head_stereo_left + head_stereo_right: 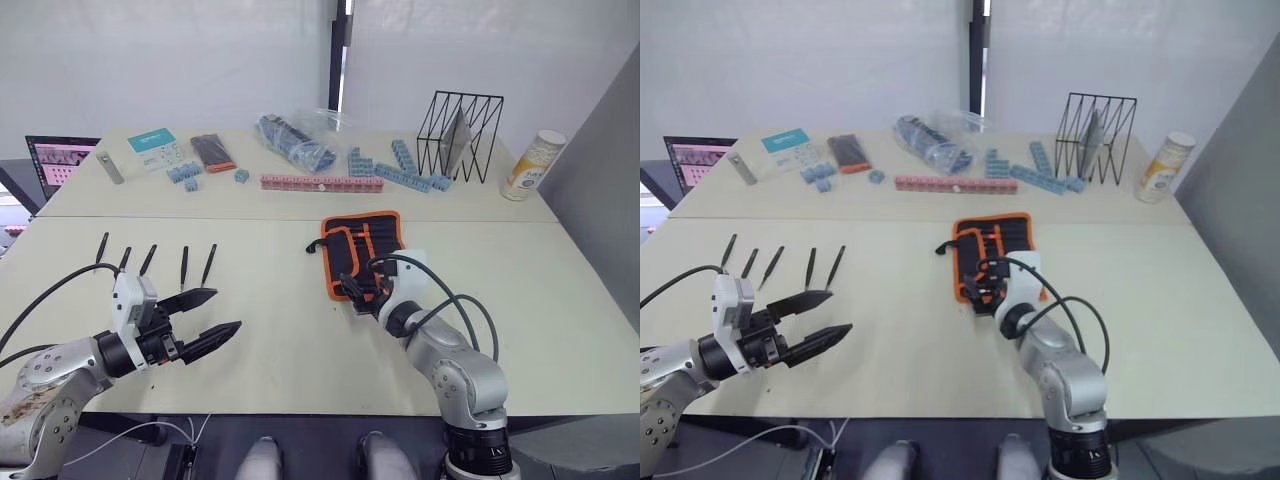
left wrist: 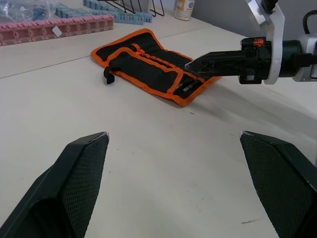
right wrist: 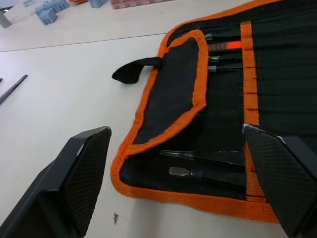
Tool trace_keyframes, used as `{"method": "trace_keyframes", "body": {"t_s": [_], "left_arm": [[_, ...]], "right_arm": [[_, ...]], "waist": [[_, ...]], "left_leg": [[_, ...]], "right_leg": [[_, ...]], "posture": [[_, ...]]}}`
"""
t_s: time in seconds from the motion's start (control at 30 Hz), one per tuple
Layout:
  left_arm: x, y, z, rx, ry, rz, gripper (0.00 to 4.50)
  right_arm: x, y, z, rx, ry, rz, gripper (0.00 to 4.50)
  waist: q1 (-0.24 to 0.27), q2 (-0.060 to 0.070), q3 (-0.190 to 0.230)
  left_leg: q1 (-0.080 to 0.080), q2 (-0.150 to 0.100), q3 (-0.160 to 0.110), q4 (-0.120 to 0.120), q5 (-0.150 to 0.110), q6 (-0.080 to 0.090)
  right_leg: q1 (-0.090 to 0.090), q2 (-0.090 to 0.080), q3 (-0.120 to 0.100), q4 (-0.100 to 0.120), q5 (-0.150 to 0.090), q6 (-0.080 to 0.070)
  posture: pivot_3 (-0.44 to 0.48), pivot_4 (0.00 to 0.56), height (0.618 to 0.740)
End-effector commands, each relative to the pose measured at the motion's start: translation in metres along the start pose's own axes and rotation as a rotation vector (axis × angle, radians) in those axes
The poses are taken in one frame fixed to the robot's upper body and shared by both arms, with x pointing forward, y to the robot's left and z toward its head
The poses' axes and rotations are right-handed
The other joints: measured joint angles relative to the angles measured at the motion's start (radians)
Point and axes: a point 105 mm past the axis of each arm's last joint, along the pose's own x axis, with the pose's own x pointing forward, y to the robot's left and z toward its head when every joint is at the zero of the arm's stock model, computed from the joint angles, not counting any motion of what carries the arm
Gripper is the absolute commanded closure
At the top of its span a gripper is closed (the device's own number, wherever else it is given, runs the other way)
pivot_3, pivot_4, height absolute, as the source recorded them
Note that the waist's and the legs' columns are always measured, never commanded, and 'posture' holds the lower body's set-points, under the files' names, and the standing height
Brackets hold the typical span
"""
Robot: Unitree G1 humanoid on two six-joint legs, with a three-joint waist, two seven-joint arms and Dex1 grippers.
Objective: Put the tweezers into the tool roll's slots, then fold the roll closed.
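Five tweezers [image 1: 150,261] lie in a row on the near table [image 1: 280,340], at its left side, just beyond the left gripper [image 1: 212,318]. Each has its long axis running away from the robot, leaning slightly right at the far end; which end is the tip cannot be told.

Left gripper: jaws wide apart, holding nothing, hovering over bare tabletop and aimed right toward the tool roll [image 1: 362,250].

Tool roll: spread open near the table's middle, well apart from the tweezers, long axis running away from the robot. Orange edging; one side flap folded inward; black strap [image 3: 136,70] trailing from its left edge. A few tools already sit in its slots [image 3: 225,124].

Right gripper [image 3: 178,144]: at the roll's near end, jaws wide, holding nothing.

Far table: pink strip of small boxes [image 1: 320,183], blue blocks [image 1: 400,170], wire rack [image 1: 462,135], bottle [image 1: 532,165], clear bag [image 1: 300,140], teal-and-white card [image 1: 152,142]. Writing on the card and bottle is too small to read.
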Motion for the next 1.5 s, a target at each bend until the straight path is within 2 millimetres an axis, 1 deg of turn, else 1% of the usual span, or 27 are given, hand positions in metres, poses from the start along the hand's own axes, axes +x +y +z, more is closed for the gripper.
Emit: {"method": "trace_keyframes", "body": {"t_s": [0.03,0.1,0.27,0.37,0.47,0.57,0.77,0.9,0.93,1.0,1.13,1.23,1.3,1.37,1.4,1.47,1.5], "left_arm": [[-0.001,-0.001,0.002,0.026,-0.023,-0.012,0.01],[0.0,-0.002,0.002,0.028,-0.026,-0.014,0.01],[0.004,-0.002,0.002,0.031,-0.03,-0.017,0.01],[0.008,-0.004,0.004,0.033,-0.033,-0.018,0.01],[0.011,-0.004,0.008,0.036,-0.038,-0.017,0.01],[0.013,-0.004,0.01,0.036,-0.041,-0.016,0.0],[0.017,-0.007,0.015,0.033,-0.046,-0.019,0.0],[0.018,-0.007,0.018,0.036,-0.049,-0.016,0.0],[0.018,-0.007,0.018,0.037,-0.05,-0.014,0.0],[0.018,-0.006,0.018,0.038,-0.051,-0.011,0.0],[0.018,-0.005,0.018,0.04,-0.05,-0.007,0.0],[0.016,-0.004,0.017,0.039,-0.049,-0.001,0.0],[0.014,0.0,0.016,0.037,-0.047,0.011,0.0],[0.012,0.003,0.014,0.04,-0.034,0.012,0.0],[0.012,0.005,0.013,0.043,-0.026,0.009,0.0],[0.009,0.011,0.008,0.075,0.02,-0.014,0.0],[0.009,0.014,0.007,0.087,0.035,-0.023,0.0]], "right_arm": [[0.008,0.012,0.002,0.033,-0.03,0.054,0.0],[0.012,0.012,-0.001,0.043,-0.028,0.055,0.0],[0.022,0.017,0.007,0.062,-0.072,0.073,0.0],[0.023,0.021,0.013,0.068,-0.102,0.088,0.0],[0.023,0.022,0.013,0.063,-0.103,0.087,0.0],[0.022,0.02,0.011,0.051,-0.102,0.084,0.81],[0.021,0.017,0.008,0.013,-0.099,0.074,2.9],[0.021,0.019,0.006,0.005,-0.095,0.081,4.3],[0.021,0.02,0.006,0.003,-0.093,0.083,4.47],[0.021,0.021,0.004,-0.007,-0.087,0.089,4.47],[0.02,0.025,0.006,-0.018,-0.101,0.109,4.47],[0.019,0.038,0.01,-0.082,-0.109,0.19,4.47],[0.013,0.058,0.008,-0.217,-0.108,0.325,4.47],[0.005,0.071,0.001,-0.355,-0.09,0.449,4.47],[0.001,0.073,-0.003,-0.407,-0.079,0.492,4.47],[-0.012,0.073,-0.02,-0.578,-0.035,0.622,4.47],[-0.016,0.072,-0.025,-0.63,-0.02,0.661,4.47]], "waist": [[-0.003,0.0,0.0],[-0.002,0.0,0.0],[-0.001,0.0,0.0],[-0.001,0.0,0.0],[0.0,0.0,0.0],[0.0,0.0,0.0],[-0.001,0.0,0.0],[0.0,0.0,0.0],[0.0,0.0,0.0],[0.0,0.0,0.0],[0.0,0.0,0.0],[-0.001,0.0,0.0],[-0.001,0.0,0.0],[-0.001,0.0,0.0],[0.0,0.0,0.0],[0.0,0.0,0.0],[0.002,0.0,0.0]], "left_leg": [[0.0,0.0,0.0,0.0,0.0,0.0],[0.0,0.0,0.0,-0.001,0.0,0.0],[0.0,0.0,0.0,-0.001,0.0,0.0],[0.0,0.0,0.0,-0.001,0.0,0.0],[0.0,0.0,0.0,-0.001,0.0,0.0],[0.0,0.0,0.0,-0.001,0.0,0.0],[0.0,0.0,0.0,-0.001,0.0,0.0],[0.0,0.0,0.0,-0.001,0.0,0.0],[0.0,0.0,0.0,-0.001,0.0,0.0],[0.0,0.0,0.0,-0.001,0.0,0.0],[0.0,0.0,0.0,-0.001,0.0,0.0],[0.0,0.0,0.0,-0.001,0.0,0.0],[0.0,0.0,0.0,-0.001,0.0,0.0],[0.0,0.0,0.0,-0.001,0.0,0.0],[0.0,0.0,0.0,-0.001,0.0,0.0],[0.0,0.0,0.0,-0.002,0.0,0.0],[0.0,0.0,0.0,-0.002,0.0,0.0]], "right_leg": [[0.0,0.0,0.0,0.0,0.0,0.0],[0.0,0.0,0.0,0.0,0.0,0.0],[0.0,0.0,0.0,0.0,0.0,0.0],[0.0,0.0,0.0,0.0,0.0,0.0],[0.0,0.0,0.0,0.0,0.0,0.0],[0.0,0.0,0.0,0.0,0.0,0.0],[0.0,0.001,0.0,0.0,0.0,0.0],[0.0,0.001,0.0,0.0,0.0,0.0],[0.0,0.0,0.0,0.0,0.0,0.0],[0.0,0.001,0.0,0.0,0.0,0.0],[-0.001,0.001,0.0,0.0,0.0,0.0],[0.0,0.001,0.0,0.0,0.0,0.0],[0.0,0.001,0.0,0.0,0.0,0.0],[0.0,0.001,0.0,0.0,0.0,0.0],[0.0,0.001,0.0,0.0,0.0,0.0],[0.0,0.0,0.0,-0.001,0.0,0.0],[0.0,0.0,0.0,-0.001,0.0,0.0]], "posture": [[0.0,0.15,0.737],[0.0,0.15,0.737],[0.0,0.15,0.737],[0.0,0.15,0.737],[0.0,0.15,0.737],[0.0,0.15,0.737],[0.0,0.15,0.737],[0.0,0.15,0.737],[0.0,0.15,0.737],[0.0,0.15,0.737],[0.0,0.15,0.737],[0.0,0.15,0.737],[0.0,0.15,0.737],[0.0,0.15,0.737],[0.0,0.15,0.737],[0.0,0.15,0.737],[0.0,0.15,0.737]]}}
